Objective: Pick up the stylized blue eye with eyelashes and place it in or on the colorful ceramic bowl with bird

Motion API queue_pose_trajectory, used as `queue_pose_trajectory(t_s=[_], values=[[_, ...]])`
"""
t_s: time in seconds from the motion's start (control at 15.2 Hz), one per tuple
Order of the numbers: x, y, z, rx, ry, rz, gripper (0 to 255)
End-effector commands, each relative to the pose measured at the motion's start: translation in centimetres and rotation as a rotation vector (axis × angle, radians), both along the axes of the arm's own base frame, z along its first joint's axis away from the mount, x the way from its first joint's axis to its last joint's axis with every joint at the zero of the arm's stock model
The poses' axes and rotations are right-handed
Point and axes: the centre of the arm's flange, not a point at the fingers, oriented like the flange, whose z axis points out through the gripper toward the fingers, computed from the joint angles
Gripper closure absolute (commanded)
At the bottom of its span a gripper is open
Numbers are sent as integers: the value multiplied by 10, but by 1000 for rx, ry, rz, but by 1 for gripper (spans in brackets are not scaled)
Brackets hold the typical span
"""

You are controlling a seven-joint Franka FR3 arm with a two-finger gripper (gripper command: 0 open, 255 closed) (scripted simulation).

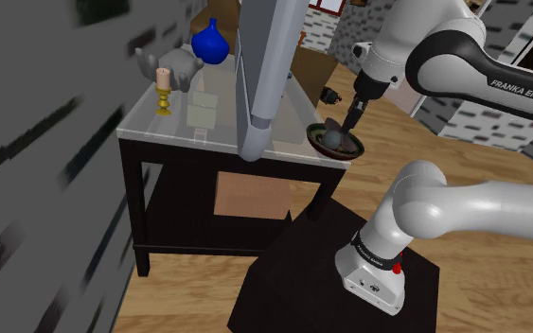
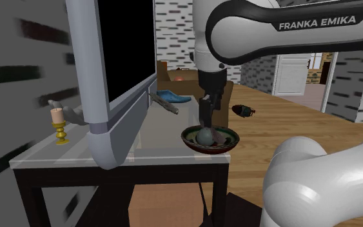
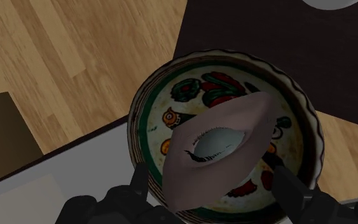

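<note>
**Eye lying in the bowl, claw hanging open above it**

The claw (image 2: 206,122) is hanging straight over the painted bird bowl (image 3: 152,114), its two fingers standing apart. In the wrist view, slivers of bowl are showing between each finger and the eye (image 3: 219,149), a pinkish lid-shaped piece with a pale centre and dark lashes, so nothing is being gripped. The eye is lying inside the bowl, so the placing is looking done and only lifting clear seems to be remaining.

The bowl is sitting at the counter's (image 2: 77,151) right edge in the second exterior view. Its rim is appearing to reach past that edge, so a nudge would be risking a tip toward the wood floor (image 2: 283,122). A tall grey-framed screen (image 2: 91,77) is standing near the bowl's left there, and straight up is looking like the open way out.
</note>
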Motion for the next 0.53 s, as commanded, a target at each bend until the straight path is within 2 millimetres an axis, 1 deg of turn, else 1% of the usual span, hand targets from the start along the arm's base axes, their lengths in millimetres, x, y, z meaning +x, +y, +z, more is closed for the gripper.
queue_pose_trajectory(t_s=[0.0, 0.13, 0.46], values=[[-3, 7, 18, 0, 0, 0, 0], [-7, 14, 40, 0, 0, 0, 0], [-7, 14, 40, 0, 0, 0, 0]])
